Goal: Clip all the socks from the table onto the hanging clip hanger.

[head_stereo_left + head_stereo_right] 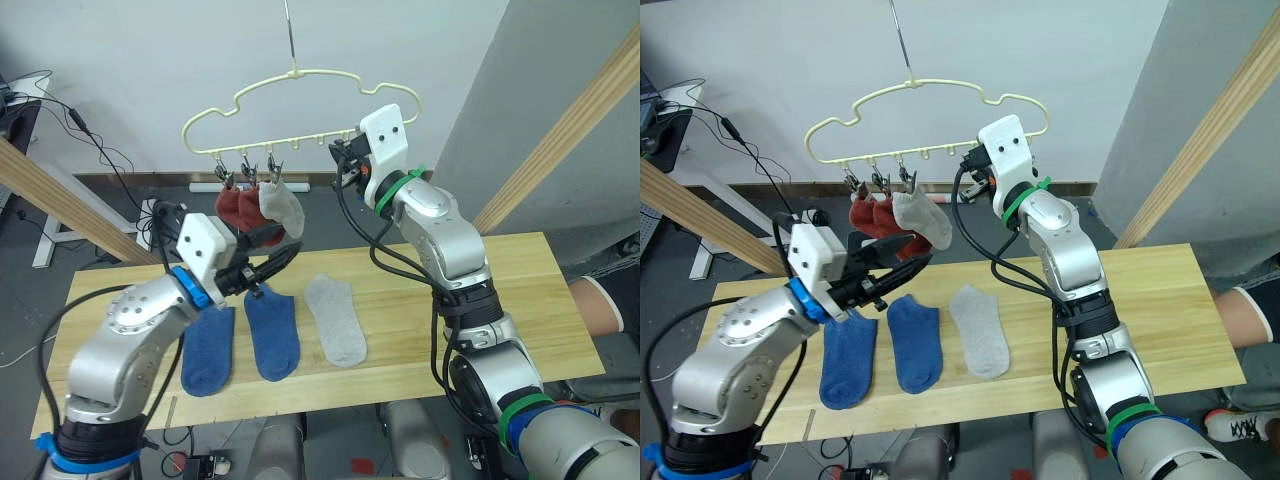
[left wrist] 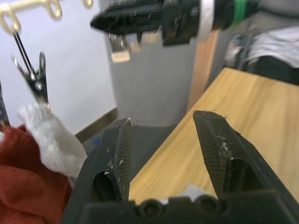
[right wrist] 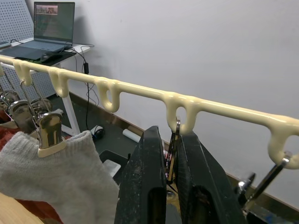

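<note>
The pale yellow clip hanger [image 1: 300, 95] hangs above the table's far edge. From its left clips hang two rust red socks [image 1: 235, 208] and a light grey sock [image 1: 282, 208]. Two blue socks [image 1: 208, 348] [image 1: 272, 333] and a grey sock [image 1: 335, 318] lie flat on the table [image 1: 450, 300]. My left gripper [image 1: 285, 255] is open and empty, just below the hanging socks and above the blue ones. My right gripper [image 3: 170, 154] is raised to the hanger's bar and shut on a metal clip [image 3: 174, 140] that hangs from a loop.
Slanted square wooden poles stand at the left [image 1: 60, 200] and at the right [image 1: 570, 130]. A person's limb [image 1: 600, 300] shows past the table's right end. A laptop [image 3: 53, 21] sits on a desk by the far wall, and cables lie on the floor.
</note>
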Tool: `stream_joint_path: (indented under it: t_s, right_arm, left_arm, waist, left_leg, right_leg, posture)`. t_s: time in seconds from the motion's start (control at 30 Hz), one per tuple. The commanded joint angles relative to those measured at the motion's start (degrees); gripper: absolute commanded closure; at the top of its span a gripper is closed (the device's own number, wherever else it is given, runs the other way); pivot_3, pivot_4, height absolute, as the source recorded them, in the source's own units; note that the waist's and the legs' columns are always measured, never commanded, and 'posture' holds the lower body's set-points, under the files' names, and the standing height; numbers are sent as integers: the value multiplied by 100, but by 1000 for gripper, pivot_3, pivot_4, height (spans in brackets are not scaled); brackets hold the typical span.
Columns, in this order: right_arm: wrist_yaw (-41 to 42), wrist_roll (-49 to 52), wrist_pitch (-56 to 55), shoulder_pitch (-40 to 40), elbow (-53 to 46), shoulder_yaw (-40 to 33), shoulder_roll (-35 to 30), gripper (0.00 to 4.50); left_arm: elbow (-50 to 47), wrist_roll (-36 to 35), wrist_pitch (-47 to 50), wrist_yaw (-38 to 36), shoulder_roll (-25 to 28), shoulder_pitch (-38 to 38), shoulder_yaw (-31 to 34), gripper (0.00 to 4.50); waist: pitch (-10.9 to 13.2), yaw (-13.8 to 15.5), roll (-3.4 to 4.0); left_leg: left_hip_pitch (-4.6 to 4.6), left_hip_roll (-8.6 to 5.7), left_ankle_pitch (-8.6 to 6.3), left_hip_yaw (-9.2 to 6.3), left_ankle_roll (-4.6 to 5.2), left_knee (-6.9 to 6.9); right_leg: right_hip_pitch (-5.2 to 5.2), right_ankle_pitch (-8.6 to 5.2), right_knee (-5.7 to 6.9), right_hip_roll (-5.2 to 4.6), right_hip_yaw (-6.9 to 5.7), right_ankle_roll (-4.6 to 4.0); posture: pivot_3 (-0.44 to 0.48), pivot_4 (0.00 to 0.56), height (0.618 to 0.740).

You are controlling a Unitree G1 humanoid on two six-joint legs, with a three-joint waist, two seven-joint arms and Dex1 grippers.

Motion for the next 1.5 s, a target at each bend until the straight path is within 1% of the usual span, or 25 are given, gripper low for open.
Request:
stream_joint_path:
  t_s: [0.03,0.1,0.2,0.23,0.33,0.43,0.63,0.7,0.8,0.9,1.1,1.23,1.27,1.4,1.5]
  right_arm:
    - [-13,106,-99,-143,-141,-71,40,4500]
    - [-15,113,-101,-146,-136,-64,46,4500]
    - [-7,124,-89,-140,-158,-50,59,4500]
    - [-4,125,-81,-138,-170,-44,64,4500]
    - [17,125,-42,-102,-245,-34,47,4500]
    - [31,123,-3,-63,-306,-26,28,4500]
    - [41,139,67,-22,-372,-3,39,4500]
    - [38,142,79,-10,-386,0,48,4500]
    - [24,164,98,1,-398,3,61,4500]
    - [16,175,116,19,-422,11,69,4500]
    - [-7,196,139,39,-451,16,61,4500]
    - [-14,204,153,38,-459,15,62,4500]
    - [-13,208,156,36,-462,12,60,4500]
    - [-12,237,194,34,-516,10,61,4500]
    - [-2,268,247,26,-578,15,71,4500]
  left_arm:
    - [-78,495,-87,375,-280,164,-463,1599]
    - [193,870,-312,530,-536,239,-800,1042]
    - [1023,1560,-594,1178,-1148,166,-1194,164]
    - [1277,1706,-670,1310,-1323,138,-1271,19]
    - [1935,2024,-782,1482,-1712,133,-1512,19]
    - [2429,2225,-1055,1519,-1914,105,-1573,19]
    - [3710,2665,-1442,1497,-2079,-220,-1677,19]
    - [3928,2793,-1574,1465,-2091,-288,-1711,19]
    - [4188,2926,-1705,1453,-2150,-383,-1744,573]
    - [4340,3043,-1825,1505,-2173,-426,-1714,1423]
    - [4330,3101,-2053,1568,-2198,-356,-1579,3189]
    - [4257,3125,-2526,1710,-2205,-414,-1453,4398]
    - [4221,3139,-2724,1771,-2221,-476,-1410,4485]
    - [4102,3312,-3451,2024,-2280,-873,-1318,4485]
    - [4131,3476,-3761,2182,-2330,-1177,-1319,4485]
  waist:
    - [-1,2,0]
    - [-2,4,0]
    - [-7,7,5]
    - [-7,7,6]
    - [-8,-7,5]
    - [-8,-30,5]
    - [-8,-117,5]
    - [-8,-136,5]
    - [-8,-140,5]
    - [-8,-145,5]
    - [-8,-156,5]
    - [-8,-161,5]
    - [-8,-160,5]
    - [-8,-145,5]
    - [-8,-141,5]
  left_leg:
    - [-1,0,0,0,0,1]
    - [-1,0,0,0,0,1]
    - [0,-2,0,3,0,4]
    - [0,-2,0,3,1,4]
    - [0,-1,0,6,1,9]
    - [2,0,2,16,1,12]
    - [8,0,7,16,15,18]
    - [8,0,11,15,20,18]
    - [11,0,15,15,23,18]
    - [12,0,16,15,23,18]
    - [12,1,16,14,22,18]
    - [12,1,16,14,23,17]
    - [12,1,16,13,23,17]
    - [8,1,16,12,22,17]
    - [7,0,17,12,22,17]
  right_leg:
    - [-2,0,1,0,0,0]
    - [-2,1,3,0,-1,-1]
    - [-3,2,5,-1,3,-3]
    - [-3,3,6,-1,2,-4]
    - [-14,4,28,-2,0,-5]
    - [-30,4,54,-6,-1,-6]
    - [-29,11,76,-6,-1,-16]
    - [-29,12,79,-6,-3,-18]
    - [-27,16,81,-6,-4,-22]
    - [-27,18,81,-6,-3,-23]
    - [-27,19,80,-6,-4,-23]
    - [-27,19,80,-5,-3,-23]
    - [-28,19,80,-5,-3,-23]
    - [-29,19,77,-6,-4,-23]
    - [-28,19,76,-6,-6,-23]
  posture:
    - [-133,280,740]
    - [-136,279,740]
    - [-151,280,740]
    - [-163,282,740]
    - [-175,286,740]
    - [-185,288,740]
    - [-193,296,740]
    - [-193,296,740]
    - [-195,301,740]
    - [-196,304,740]
    - [-196,304,740]
    - [-196,308,740]
    - [-197,308,740]
    - [-198,307,740]
    - [-198,307,740]
